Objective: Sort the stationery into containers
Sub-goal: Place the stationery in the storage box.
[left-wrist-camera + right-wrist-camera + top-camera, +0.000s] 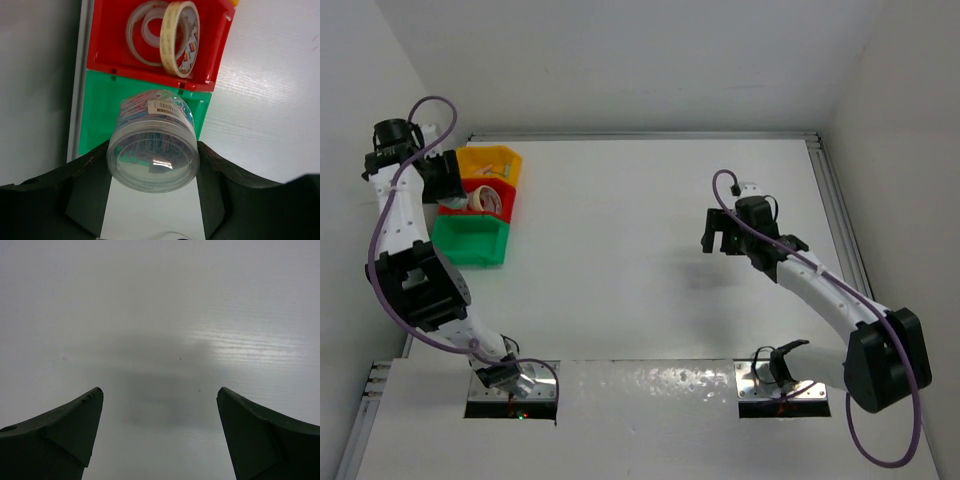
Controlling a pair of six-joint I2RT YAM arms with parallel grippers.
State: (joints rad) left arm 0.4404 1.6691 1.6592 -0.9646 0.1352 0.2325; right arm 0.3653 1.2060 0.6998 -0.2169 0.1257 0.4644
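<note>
A clear round tub (150,162) full of coloured clips sits between the dark fingers of my left gripper (153,150), which press on both its sides. It hangs over the open green bin (95,115). The red bin (107,40) beside it holds a cream tape ring (181,37) leaning upright and a clear tape ring (142,30) lying flat. From above, the left gripper (445,180) is at the row of yellow (492,160), red (505,205) and green (470,242) bins. My right gripper (718,232) hovers over bare table, open and empty (160,395).
The bins stand at the far left against the table's left rail (410,340). A metal rail (835,220) runs along the right edge, and white walls close in the back and sides.
</note>
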